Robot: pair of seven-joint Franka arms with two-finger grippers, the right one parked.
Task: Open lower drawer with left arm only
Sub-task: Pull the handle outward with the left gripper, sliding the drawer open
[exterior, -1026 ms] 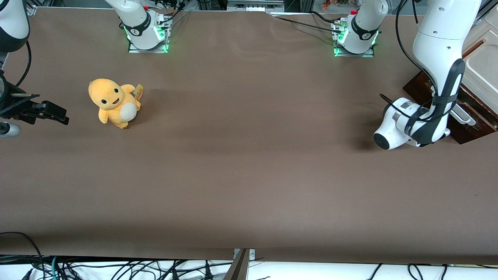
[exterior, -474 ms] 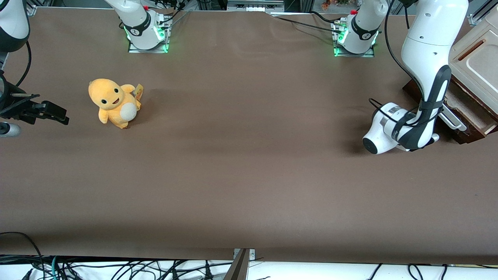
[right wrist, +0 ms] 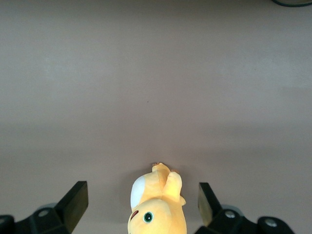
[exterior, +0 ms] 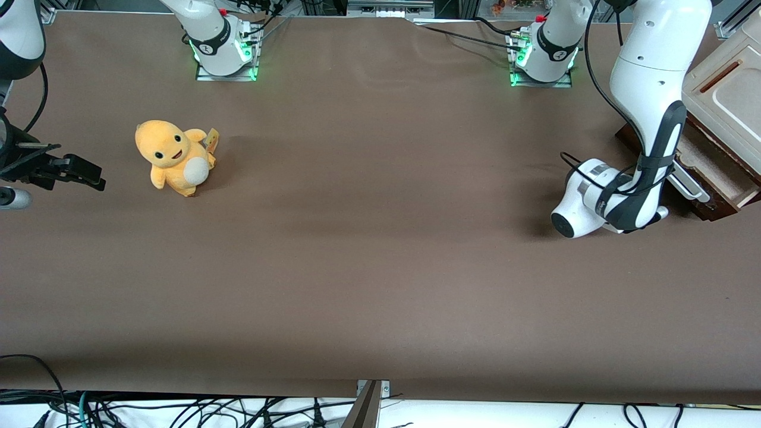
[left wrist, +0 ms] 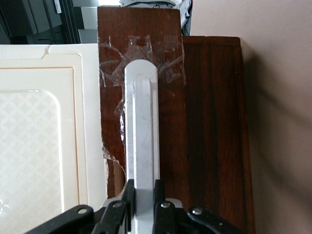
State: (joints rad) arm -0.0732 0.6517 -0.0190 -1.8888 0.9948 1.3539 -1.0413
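The lower drawer (exterior: 713, 169) stands pulled out of its cabinet at the working arm's end of the table, with its pale inside showing under the cream-white cabinet top (exterior: 728, 95). Its white-silver bar handle (exterior: 689, 185) runs along the dark-brown front (left wrist: 209, 122). The left arm (exterior: 648, 77) reaches down in front of the drawer. In the left wrist view its black gripper (left wrist: 144, 195) is shut on the bar handle (left wrist: 142, 126), with one finger (left wrist: 128, 192) pressed against each side of the bar. Clear tape covers the wood around the bar's end.
A yellow plush toy (exterior: 174, 156) sits on the brown table toward the parked arm's end, also in the right wrist view (right wrist: 157, 204). Two arm bases (exterior: 225, 47) (exterior: 544, 50) stand along the table edge farthest from the front camera.
The left arm has moved toward the parked arm's end with the handle held, and the drawer has slid out with it, exposing more of its pale inside.
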